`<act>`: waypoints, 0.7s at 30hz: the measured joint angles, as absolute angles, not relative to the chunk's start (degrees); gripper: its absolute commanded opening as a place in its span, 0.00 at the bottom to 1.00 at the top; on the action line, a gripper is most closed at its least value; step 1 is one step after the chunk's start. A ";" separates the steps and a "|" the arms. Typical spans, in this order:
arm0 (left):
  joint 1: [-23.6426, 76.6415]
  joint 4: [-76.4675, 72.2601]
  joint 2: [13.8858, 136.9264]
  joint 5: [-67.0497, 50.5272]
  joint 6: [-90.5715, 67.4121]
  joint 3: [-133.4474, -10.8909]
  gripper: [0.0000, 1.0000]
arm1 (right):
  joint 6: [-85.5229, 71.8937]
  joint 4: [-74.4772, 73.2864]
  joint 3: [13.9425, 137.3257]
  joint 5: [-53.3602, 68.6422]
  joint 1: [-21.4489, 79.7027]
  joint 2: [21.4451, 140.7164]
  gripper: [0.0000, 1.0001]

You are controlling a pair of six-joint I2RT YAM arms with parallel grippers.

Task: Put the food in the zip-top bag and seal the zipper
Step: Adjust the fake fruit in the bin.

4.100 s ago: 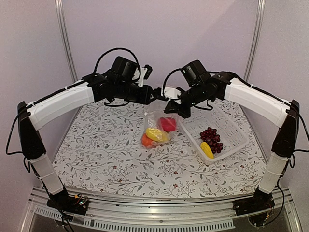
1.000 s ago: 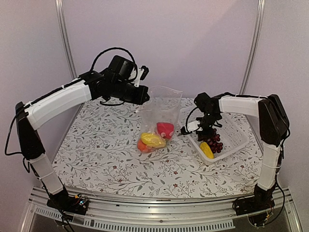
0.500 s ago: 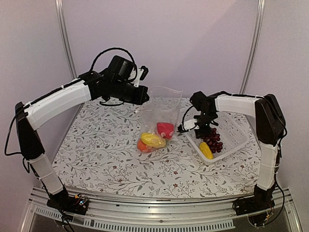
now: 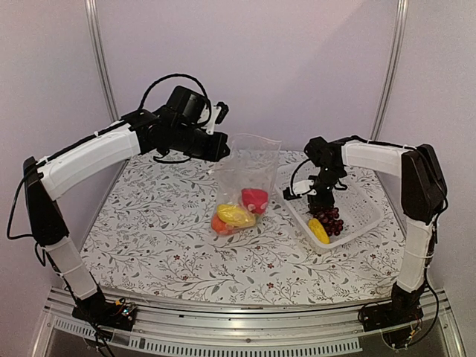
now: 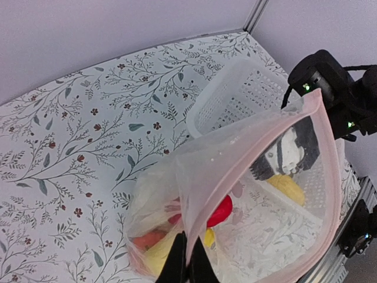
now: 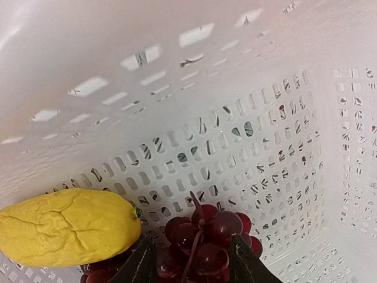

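My left gripper (image 4: 223,152) is shut on the zip-top bag (image 4: 249,172) at its mouth edge and holds it upright with the mouth open. In the left wrist view the fingertips (image 5: 187,262) pinch the plastic beside the pinkish zipper (image 5: 261,151). Inside the bag lie a red piece (image 4: 255,199), a yellow piece (image 4: 236,216) and an orange piece (image 4: 219,223). My right gripper (image 4: 321,202) is down in the white basket (image 4: 364,195). It is open, with a finger (image 6: 141,262) on each side of the dark purple grapes (image 6: 200,244). A second yellow piece (image 6: 65,233) lies just left of them.
The lattice basket's walls (image 6: 177,88) stand close around my right gripper. The flowered tablecloth (image 4: 156,230) covers the table. Two metal posts (image 4: 97,67) stand at the back.
My right gripper has moved from the bag's mouth rightward into the basket, over the grapes. The left arm and the bag have stayed still.
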State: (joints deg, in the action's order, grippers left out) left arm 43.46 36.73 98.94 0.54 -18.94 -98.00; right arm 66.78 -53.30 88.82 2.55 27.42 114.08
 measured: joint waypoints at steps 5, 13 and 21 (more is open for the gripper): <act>43.46 36.73 98.94 -0.14 -18.94 -98.00 0.00 | 66.59 -53.63 87.15 3.11 26.65 112.99 0.40; 43.46 36.73 98.94 -0.64 -18.94 -98.00 0.00 | 65.04 -53.39 87.48 2.52 23.22 113.27 0.33; 43.46 36.71 99.11 -0.93 -18.94 -98.10 0.00 | 61.32 -51.53 91.37 1.08 18.35 113.65 0.43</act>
